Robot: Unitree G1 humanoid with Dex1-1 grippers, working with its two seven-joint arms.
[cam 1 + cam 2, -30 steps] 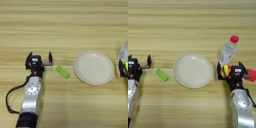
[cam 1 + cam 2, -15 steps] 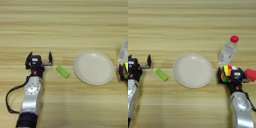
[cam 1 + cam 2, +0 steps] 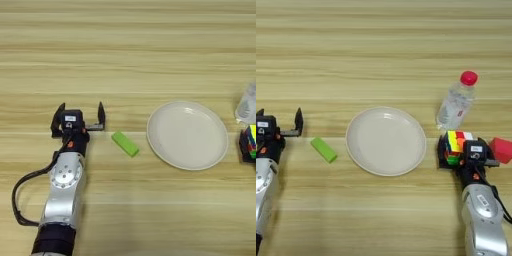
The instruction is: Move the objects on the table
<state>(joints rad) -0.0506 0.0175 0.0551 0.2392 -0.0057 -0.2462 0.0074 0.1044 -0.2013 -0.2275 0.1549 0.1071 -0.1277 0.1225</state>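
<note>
The right gripper (image 3: pixel 460 148) has stayed roughly in place and is now grasping the multicoloured cube (image 3: pixel 455 144) beside the plate (image 3: pixel 386 140), the red block (image 3: pixel 501 149) is lying right, and the left gripper (image 3: pixel 79 117) is resting released near the green block (image 3: pixel 125 143).

Place: most likely a robot test bench in a lab; no walls or room furniture show.
Surface: a light wooden tabletop (image 3: pixel 128 45) with horizontal plank grain fills both views.
Robot: two silver arms with black cables reach in from the near edge.
Props: a sparse, staged set of a white plate (image 3: pixel 386 140), a clear bottle (image 3: pixel 457 102) with a red cap, a green block (image 3: pixel 125 143), a red block (image 3: pixel 501 149) and a multicoloured cube (image 3: pixel 455 145).
</note>
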